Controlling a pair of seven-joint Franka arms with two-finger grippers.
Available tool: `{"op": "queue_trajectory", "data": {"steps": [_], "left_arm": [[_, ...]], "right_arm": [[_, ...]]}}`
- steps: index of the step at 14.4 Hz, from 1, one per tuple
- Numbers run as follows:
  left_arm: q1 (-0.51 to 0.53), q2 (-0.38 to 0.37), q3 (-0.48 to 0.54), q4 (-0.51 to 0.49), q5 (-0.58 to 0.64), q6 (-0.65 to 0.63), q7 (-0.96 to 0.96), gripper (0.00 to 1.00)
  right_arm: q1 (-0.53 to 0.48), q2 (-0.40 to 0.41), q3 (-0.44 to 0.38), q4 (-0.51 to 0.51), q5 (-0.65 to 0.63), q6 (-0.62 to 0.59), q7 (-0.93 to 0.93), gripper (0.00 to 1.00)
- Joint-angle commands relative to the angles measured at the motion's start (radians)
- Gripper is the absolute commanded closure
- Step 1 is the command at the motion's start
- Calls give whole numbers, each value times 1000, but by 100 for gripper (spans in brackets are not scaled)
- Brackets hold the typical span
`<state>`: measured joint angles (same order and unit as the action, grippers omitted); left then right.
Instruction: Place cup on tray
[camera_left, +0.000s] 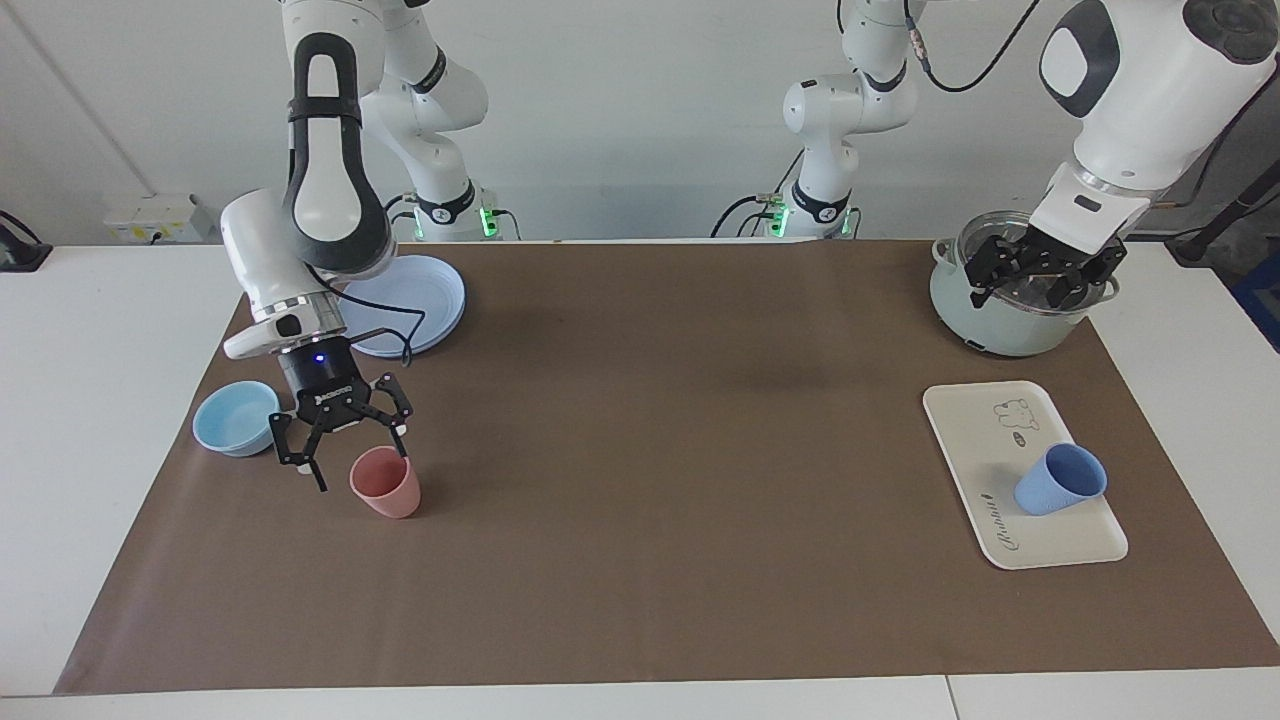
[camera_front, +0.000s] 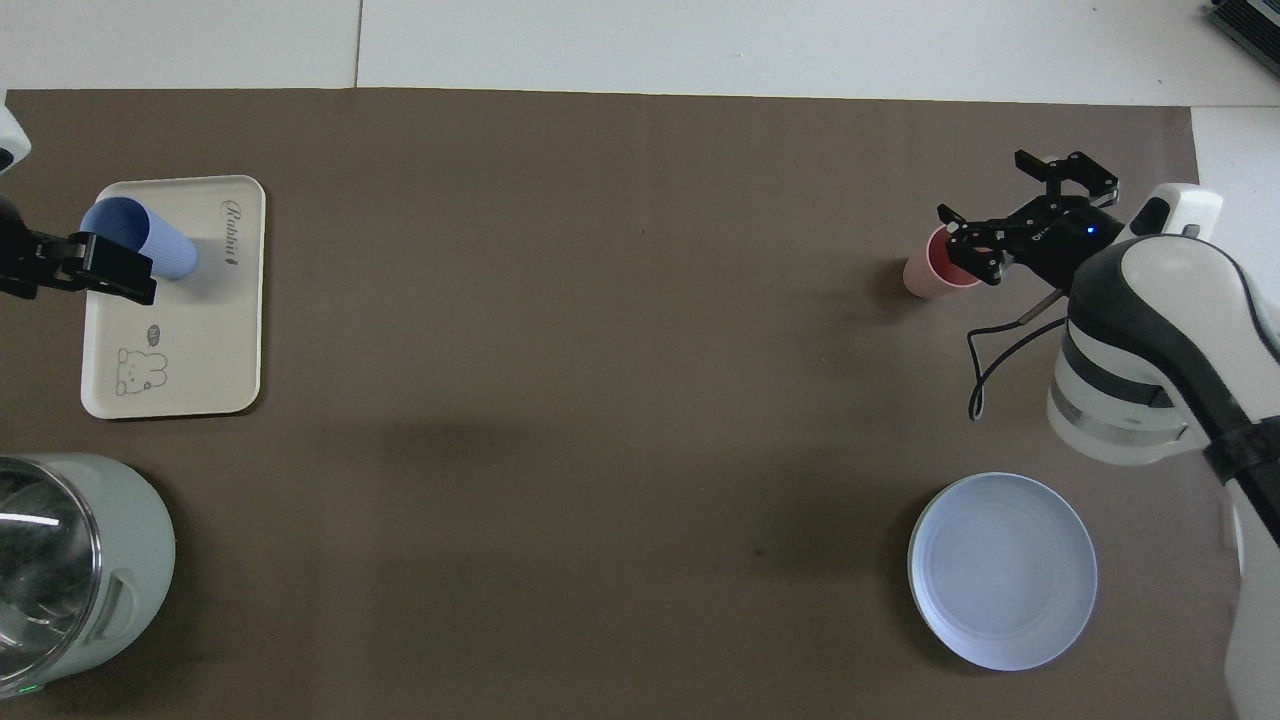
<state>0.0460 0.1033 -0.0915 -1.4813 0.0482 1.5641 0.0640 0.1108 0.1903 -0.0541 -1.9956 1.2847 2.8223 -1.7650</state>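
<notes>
The periwinkle-blue cup (camera_left: 1060, 480) stands on the cream-white tray (camera_left: 985, 440), at the tray's end farther from the robots, with nothing holding it. It also shows in the overhead view (camera_front: 160, 245), on the tray (camera_front: 200, 330), partly covered by the raised left gripper (camera_front: 70, 265). My left gripper (camera_left: 1028, 282) is open and empty, up in the air over the tray. My right gripper (camera_left: 355, 462) is open at the right arm's end of the table, with one finger at the rim of the salmon-pink tumbler (camera_left: 387, 485).
A low light-blue bowl (camera_left: 235, 418) sits beside the right gripper. A round blue plate (camera_left: 420, 295) lies nearer to the robots; it also shows in the overhead view (camera_front: 1003, 570). The pot (camera_front: 70, 560) stands nearer to the robots than the tray.
</notes>
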Motion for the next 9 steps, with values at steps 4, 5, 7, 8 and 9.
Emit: {"op": "queue_trajectory", "data": {"steps": [4,5,7,8,9], "left_arm": [[3,-37,-2,-54,9,36,7,0],[3,-39,-1,-54,9,36,5,0],[3,-40,-2,-59,9,37,4,0],[3,-42,-1,-63,9,37,2,0],[3,-42,-1,-65,9,37,2,0]], "right_arm": [[-29,-29,-12,15,-443,-147,368,0],[-37,-46,-12,18,-550,-188,445,0],[-48,-86,-13,21,-738,-259,611,0],[-56,-104,-13,23,-814,-303,686,0],[-57,-121,-13,29,-897,-357,766,0]]}}
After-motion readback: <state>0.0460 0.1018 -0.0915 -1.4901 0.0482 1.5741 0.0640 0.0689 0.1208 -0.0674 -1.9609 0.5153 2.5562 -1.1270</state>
